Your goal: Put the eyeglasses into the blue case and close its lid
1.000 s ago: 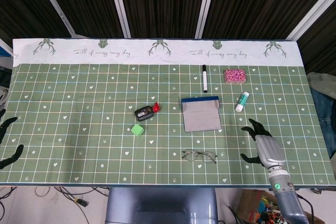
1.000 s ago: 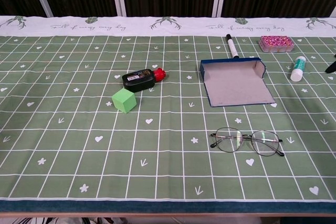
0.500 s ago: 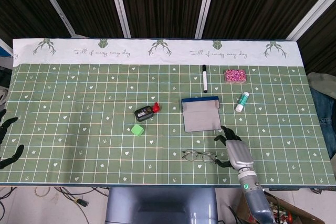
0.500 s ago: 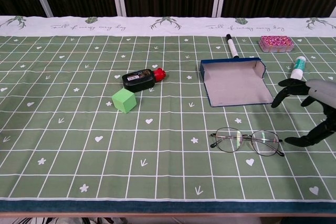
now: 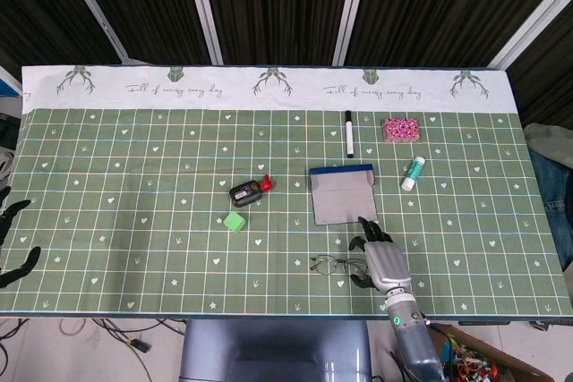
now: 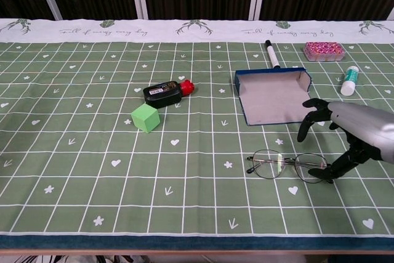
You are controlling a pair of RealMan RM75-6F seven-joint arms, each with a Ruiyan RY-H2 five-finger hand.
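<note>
The eyeglasses (image 6: 287,165) (image 5: 336,265) lie folded on the green cloth near the front edge. Behind them the blue case (image 6: 273,95) (image 5: 343,193) lies with its lid open, its grey inside showing. My right hand (image 6: 354,133) (image 5: 382,261) hovers at the right end of the eyeglasses with its fingers spread; its thumb reaches down to the right temple arm, and nothing is held. My left hand (image 5: 12,237) shows only as dark fingers at the far left edge of the head view, apart and empty.
A green cube (image 6: 145,117) and a black bottle with a red cap (image 6: 166,92) lie left of the case. Behind the case are a black marker (image 6: 271,53), a pink box (image 6: 323,51) and a white tube (image 6: 349,80).
My right hand has moved left from the right side of the table to the right end of the eyeglasses. The eyeglasses and case have not moved.
</note>
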